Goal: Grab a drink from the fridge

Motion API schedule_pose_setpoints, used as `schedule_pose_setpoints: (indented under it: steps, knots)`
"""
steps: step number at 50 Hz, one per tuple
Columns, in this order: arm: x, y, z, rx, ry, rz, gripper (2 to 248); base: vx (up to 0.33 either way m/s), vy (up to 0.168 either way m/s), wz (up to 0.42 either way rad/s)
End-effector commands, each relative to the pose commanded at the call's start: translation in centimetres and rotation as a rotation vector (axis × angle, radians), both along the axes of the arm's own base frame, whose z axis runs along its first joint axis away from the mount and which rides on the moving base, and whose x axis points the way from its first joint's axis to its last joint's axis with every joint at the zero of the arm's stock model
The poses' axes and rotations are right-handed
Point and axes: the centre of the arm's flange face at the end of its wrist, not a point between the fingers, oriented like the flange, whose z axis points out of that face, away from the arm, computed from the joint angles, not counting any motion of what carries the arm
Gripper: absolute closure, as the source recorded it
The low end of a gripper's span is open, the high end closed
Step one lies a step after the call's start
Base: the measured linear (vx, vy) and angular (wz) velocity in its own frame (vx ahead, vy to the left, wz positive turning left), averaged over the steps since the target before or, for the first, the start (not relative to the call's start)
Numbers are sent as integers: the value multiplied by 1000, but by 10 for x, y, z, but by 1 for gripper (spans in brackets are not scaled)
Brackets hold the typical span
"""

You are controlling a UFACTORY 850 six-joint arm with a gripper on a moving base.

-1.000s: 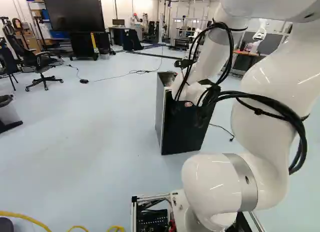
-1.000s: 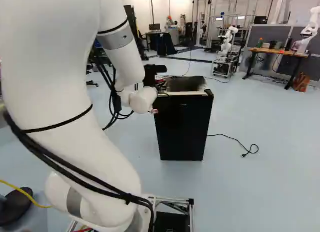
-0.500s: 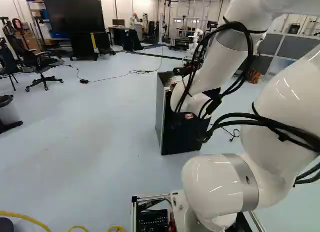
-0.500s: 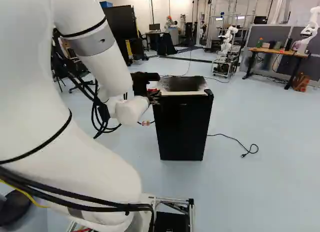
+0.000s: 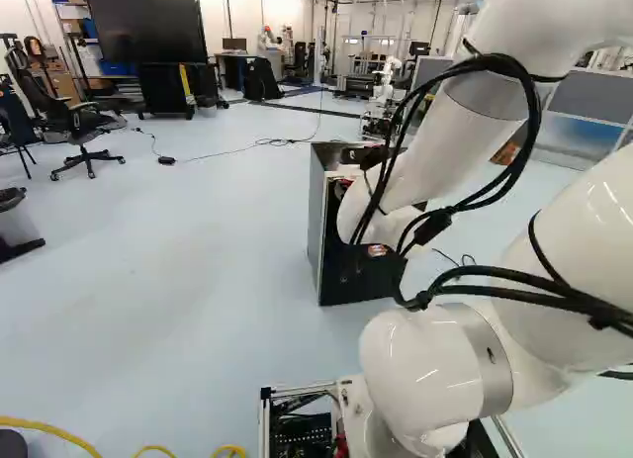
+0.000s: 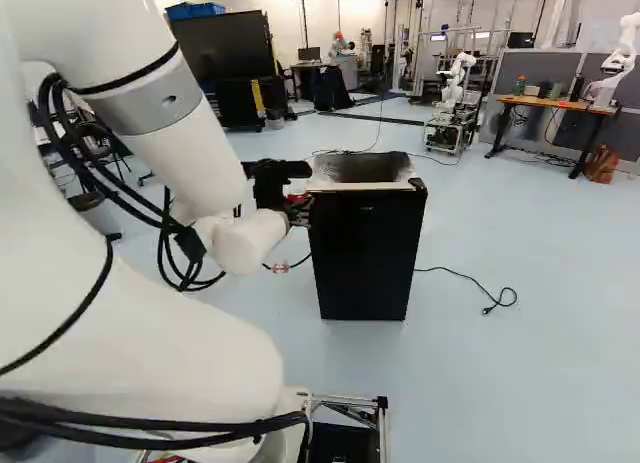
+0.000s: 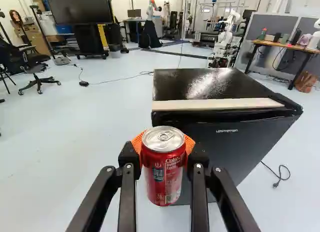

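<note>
The room is big and bright, with a pale blue floor; in it the gripper has a red can pinched between its two orange pads, one on each side; the can is upright, with its silver top showing, and it is by the near left corner of the black fridge's top; I can't tell if can and fridge touch; the fridge door is closed, and a pale strip lies along the near edge of the fridge top; a black cord curls on the floor to the right of the fridge; farther back are a big black screen, a black chair, another robot and a wooden desk.
</note>
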Motion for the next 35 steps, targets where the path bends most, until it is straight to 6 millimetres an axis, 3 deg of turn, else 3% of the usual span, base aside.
schedule_pose_setpoints:
  steps: [17,35]
  knots:
    - [-17,3,-7,2,20,5,152,0,0,0]
    - [-21,4,-8,2,26,7,152,0,0,0]
